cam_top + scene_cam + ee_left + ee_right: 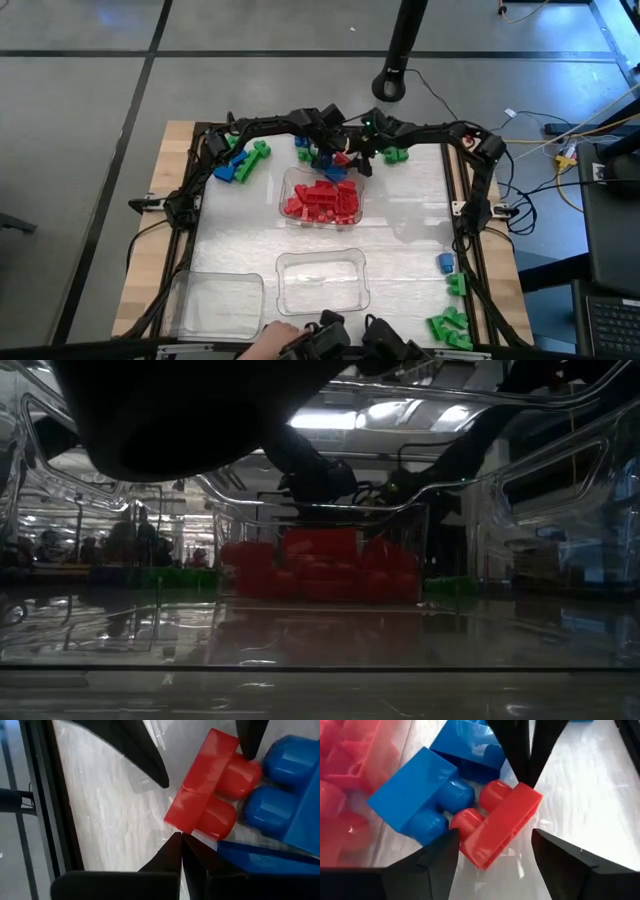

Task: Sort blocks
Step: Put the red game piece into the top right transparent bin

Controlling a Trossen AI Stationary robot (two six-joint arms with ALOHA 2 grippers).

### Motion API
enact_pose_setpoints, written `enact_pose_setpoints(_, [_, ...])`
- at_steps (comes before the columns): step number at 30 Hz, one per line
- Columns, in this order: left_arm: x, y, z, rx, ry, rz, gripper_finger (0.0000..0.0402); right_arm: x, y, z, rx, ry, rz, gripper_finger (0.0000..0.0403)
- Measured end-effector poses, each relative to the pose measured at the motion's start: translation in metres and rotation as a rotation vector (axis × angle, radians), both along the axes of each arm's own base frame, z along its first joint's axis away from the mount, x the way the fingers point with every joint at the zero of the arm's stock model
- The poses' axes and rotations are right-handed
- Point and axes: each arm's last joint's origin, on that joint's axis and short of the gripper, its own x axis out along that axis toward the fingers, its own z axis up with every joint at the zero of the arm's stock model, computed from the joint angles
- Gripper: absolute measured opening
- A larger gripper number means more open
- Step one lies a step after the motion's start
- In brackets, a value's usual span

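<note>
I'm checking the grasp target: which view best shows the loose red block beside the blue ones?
The right wrist view: the red block fills the frame between open fingers. The left wrist view shows it too; the high view only tiny; the low view not discernibly.

Both arms were dark, near-black, built of slim jointed links with black cables looped along them. The left gripper [200, 795] ended in matte black fingers [135, 750] that tapered to sharp wedge tips, with a blocky dark housing behind them. The right gripper [492, 842] carried the same black fingers [440, 860], broad at the base and narrowing toward the tip, with smooth, unmarked faces and faintly lighter edges.
</note>
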Motion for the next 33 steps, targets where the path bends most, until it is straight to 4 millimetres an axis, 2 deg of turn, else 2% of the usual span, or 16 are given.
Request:
enact_pose_setpoints(10, [0.000, 0.000, 0.000, -0.003, 0.000, -0.008, 0.0001, 0.002, 0.002, 0.002, 0.108, 0.009, 0.068, 0.0248])
enact_pose_setpoints(24, [-0.002, 0.000, -0.002, -0.009, 0.018, -0.008, 0.0001, 0.014, 0.017, 0.000, -0.017, 0.095, 0.070, 0.0247])
enact_pose_setpoints(28, [-0.001, 0.001, -0.002, -0.002, 0.010, -0.001, 0.0001, 0.016, 0.020, -0.001, -0.055, 0.115, 0.089, 0.0222])
enact_pose_setpoints(33, [-0.001, 0.001, -0.002, -0.003, 0.004, 0.002, 0.0001, 0.018, 0.020, -0.004, -0.108, 0.123, 0.120, 0.0160])
